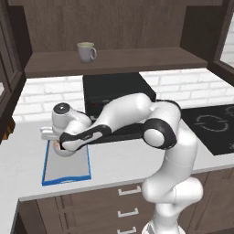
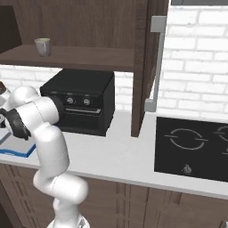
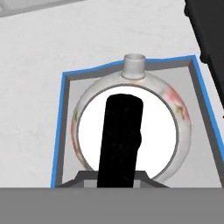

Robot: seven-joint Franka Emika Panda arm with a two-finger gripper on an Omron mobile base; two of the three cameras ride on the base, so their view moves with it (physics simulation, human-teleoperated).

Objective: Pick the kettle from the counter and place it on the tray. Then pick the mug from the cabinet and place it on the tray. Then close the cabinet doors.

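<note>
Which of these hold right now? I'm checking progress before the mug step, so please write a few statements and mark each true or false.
1. The kettle sits inside the tray. True.
2. The mug is on the tray. False: it stands on the cabinet shelf.
3. The tray lies on the counter. True.
4. The tray's rim is red. False: it is blue.
</note>
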